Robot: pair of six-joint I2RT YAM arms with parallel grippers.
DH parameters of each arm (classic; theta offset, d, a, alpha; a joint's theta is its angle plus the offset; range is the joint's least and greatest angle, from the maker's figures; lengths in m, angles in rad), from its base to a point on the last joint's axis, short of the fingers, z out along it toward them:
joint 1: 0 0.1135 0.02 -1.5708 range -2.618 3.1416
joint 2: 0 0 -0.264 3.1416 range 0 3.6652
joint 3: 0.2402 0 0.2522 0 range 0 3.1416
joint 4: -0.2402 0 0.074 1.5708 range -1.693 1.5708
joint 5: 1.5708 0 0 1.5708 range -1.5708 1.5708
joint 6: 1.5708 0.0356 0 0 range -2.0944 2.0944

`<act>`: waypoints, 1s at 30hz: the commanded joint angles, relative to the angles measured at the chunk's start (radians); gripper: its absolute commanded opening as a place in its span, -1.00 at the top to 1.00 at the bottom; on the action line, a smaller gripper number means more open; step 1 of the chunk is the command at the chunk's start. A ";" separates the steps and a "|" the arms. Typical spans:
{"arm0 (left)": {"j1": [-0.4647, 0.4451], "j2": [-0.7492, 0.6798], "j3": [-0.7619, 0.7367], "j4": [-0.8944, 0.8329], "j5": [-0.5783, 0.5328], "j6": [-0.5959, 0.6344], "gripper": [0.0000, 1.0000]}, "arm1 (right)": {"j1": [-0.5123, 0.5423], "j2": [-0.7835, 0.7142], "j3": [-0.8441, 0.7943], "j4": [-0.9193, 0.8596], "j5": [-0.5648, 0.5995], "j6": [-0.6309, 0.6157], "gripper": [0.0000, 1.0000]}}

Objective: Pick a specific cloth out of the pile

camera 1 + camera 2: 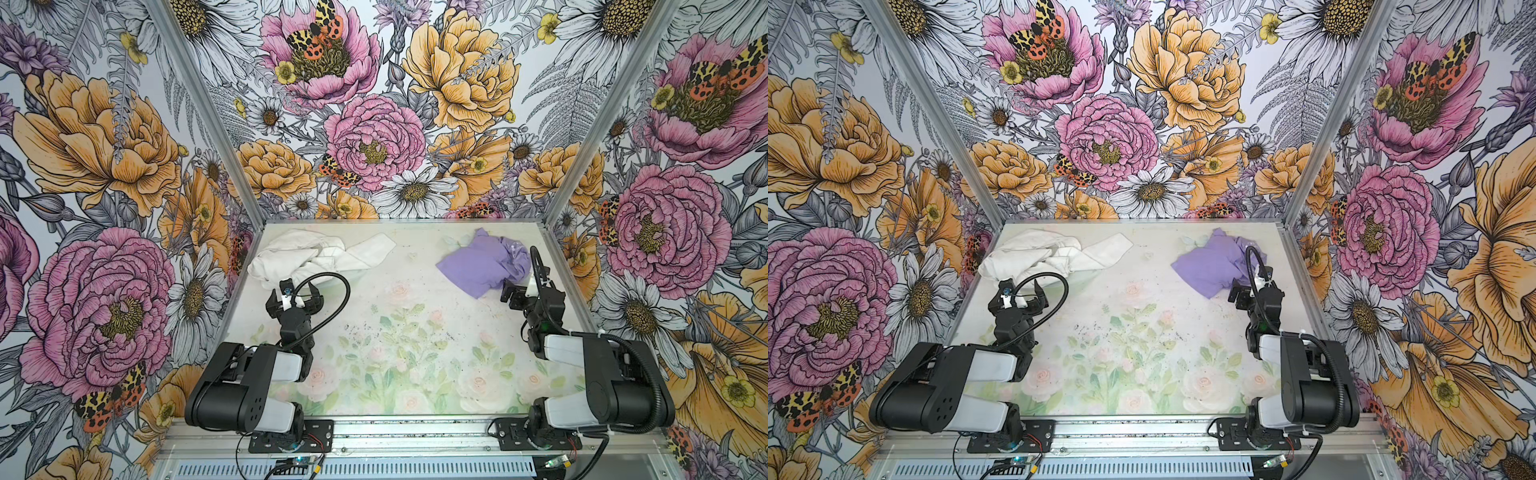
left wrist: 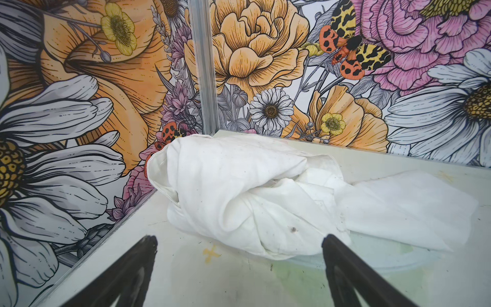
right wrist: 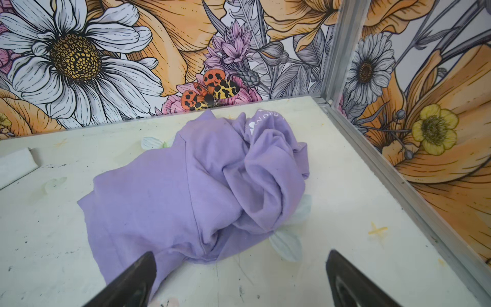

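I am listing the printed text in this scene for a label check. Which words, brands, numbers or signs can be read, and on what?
On the lavender cloth, a white print shows some letters at a fold, too crumpled to read.
On the white cloth pile: none.
On the flowered walls and the table: pictures only, no text.

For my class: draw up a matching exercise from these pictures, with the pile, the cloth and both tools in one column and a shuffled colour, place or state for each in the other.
A. the pile
B. the cloth
C. left tool
D. right tool

1. open, at the lavender fabric's near edge
2. white, far left
3. open, facing the white fabric
4. lavender, far right

Pairs: A-2, B-4, C-3, D-1.
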 commanded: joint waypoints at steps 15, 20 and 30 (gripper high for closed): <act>0.078 0.092 0.180 -0.194 0.172 -0.050 -0.97 | 0.038 0.070 0.034 0.090 0.049 -0.044 -0.99; 0.076 0.089 0.181 -0.197 0.174 -0.047 -0.97 | 0.054 0.066 0.008 0.128 0.123 -0.036 -0.99; 0.082 0.090 0.187 -0.212 0.214 -0.041 -0.97 | 0.053 0.067 0.018 0.110 0.123 -0.038 -0.99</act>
